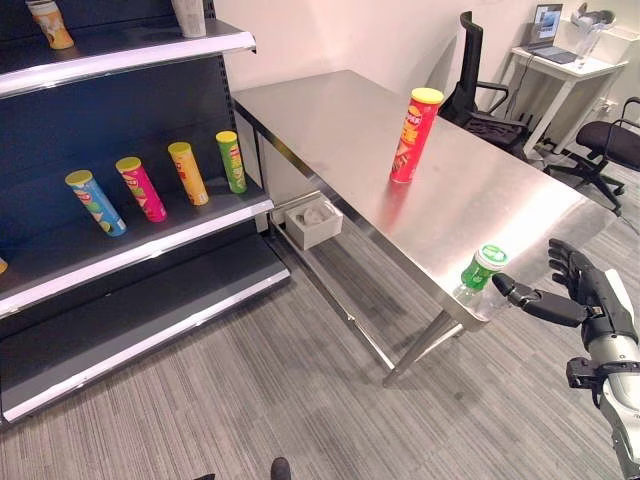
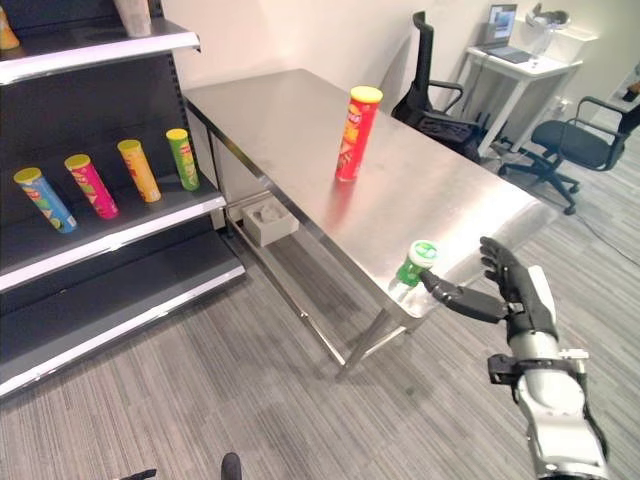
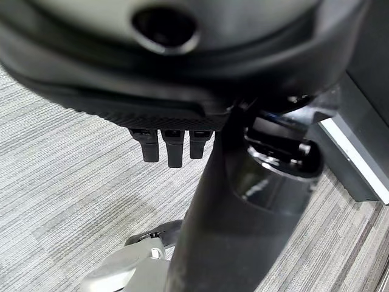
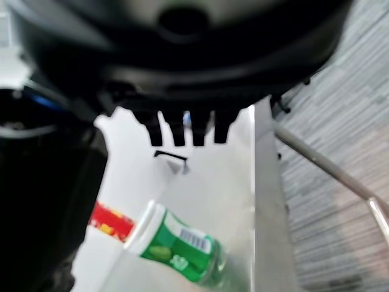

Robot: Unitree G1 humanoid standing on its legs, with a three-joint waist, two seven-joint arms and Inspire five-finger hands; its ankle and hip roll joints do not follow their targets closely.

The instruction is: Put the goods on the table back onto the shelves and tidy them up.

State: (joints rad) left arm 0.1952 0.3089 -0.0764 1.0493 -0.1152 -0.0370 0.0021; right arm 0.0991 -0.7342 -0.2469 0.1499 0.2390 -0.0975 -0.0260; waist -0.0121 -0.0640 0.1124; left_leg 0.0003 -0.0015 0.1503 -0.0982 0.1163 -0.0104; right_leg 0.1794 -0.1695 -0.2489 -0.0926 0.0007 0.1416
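Steel table (image 1: 330,130) beside stocked shelves (image 1: 130,245), red canister (image 1: 414,135) upright mid-top. Green-capped bottle (image 1: 481,272) at the near corner, right hand (image 1: 580,290) spread wide just beside it, thumb nearly touching. Risk: knocked off the edge.

A small white box (image 1: 312,222) sits under the counter's left end. Far right, two black office chairs (image 1: 485,95) stand by a white desk (image 1: 565,68) bearing a laptop (image 1: 547,32).
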